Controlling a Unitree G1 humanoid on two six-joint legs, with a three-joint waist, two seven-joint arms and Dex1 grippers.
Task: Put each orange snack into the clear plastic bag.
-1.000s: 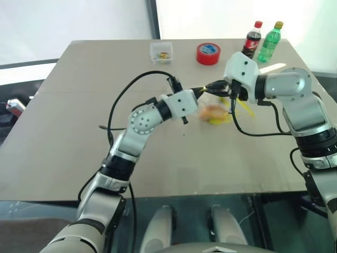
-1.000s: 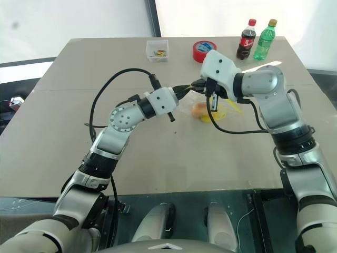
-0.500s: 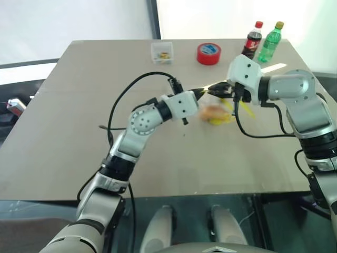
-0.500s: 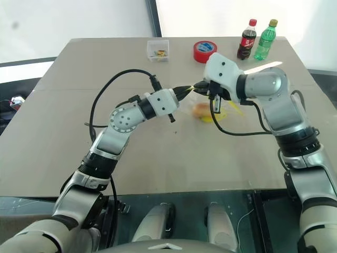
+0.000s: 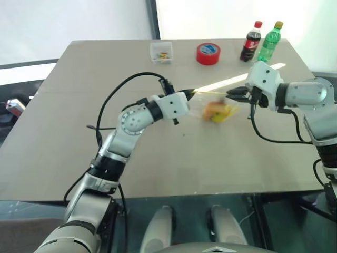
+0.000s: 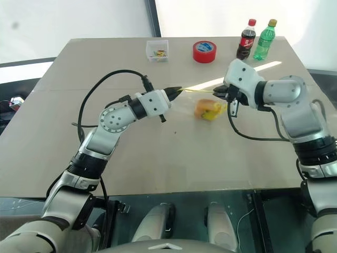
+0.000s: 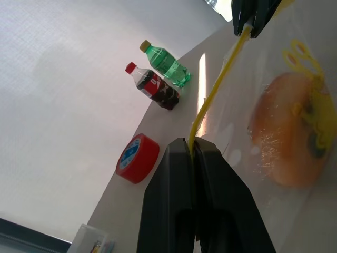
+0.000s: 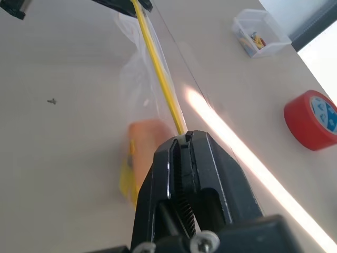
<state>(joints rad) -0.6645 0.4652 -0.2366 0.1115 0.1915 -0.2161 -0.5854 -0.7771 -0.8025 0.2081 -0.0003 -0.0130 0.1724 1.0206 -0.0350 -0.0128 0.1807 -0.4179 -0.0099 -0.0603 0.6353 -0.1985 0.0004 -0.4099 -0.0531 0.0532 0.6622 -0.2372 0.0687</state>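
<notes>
The clear plastic bag point(image 5: 215, 108) hangs just above the table's middle, its yellow strip point(image 5: 210, 92) pulled straight between my two grippers. My left gripper point(image 5: 188, 94) is shut on the strip's left end, also seen close up in the left wrist view point(image 7: 190, 143). At the strip's right end my right gripper point(image 5: 231, 94) is shut on it too point(image 8: 185, 138). An orange snack point(image 7: 287, 137) sits inside the bag, low down, behind yellow print. That snack point(image 6: 202, 109) shows through the plastic between the two grippers.
A red tape roll point(image 5: 208, 53), a cola bottle point(image 5: 251, 41) and a green bottle point(image 5: 269, 41) stand at the table's far right. A small clear box point(image 5: 161, 52) sits at the far edge, left of the tape.
My right gripper has swung to the right, away from the left one. The bag's yellow strip, bunched between them before, is now drawn out straight.
</notes>
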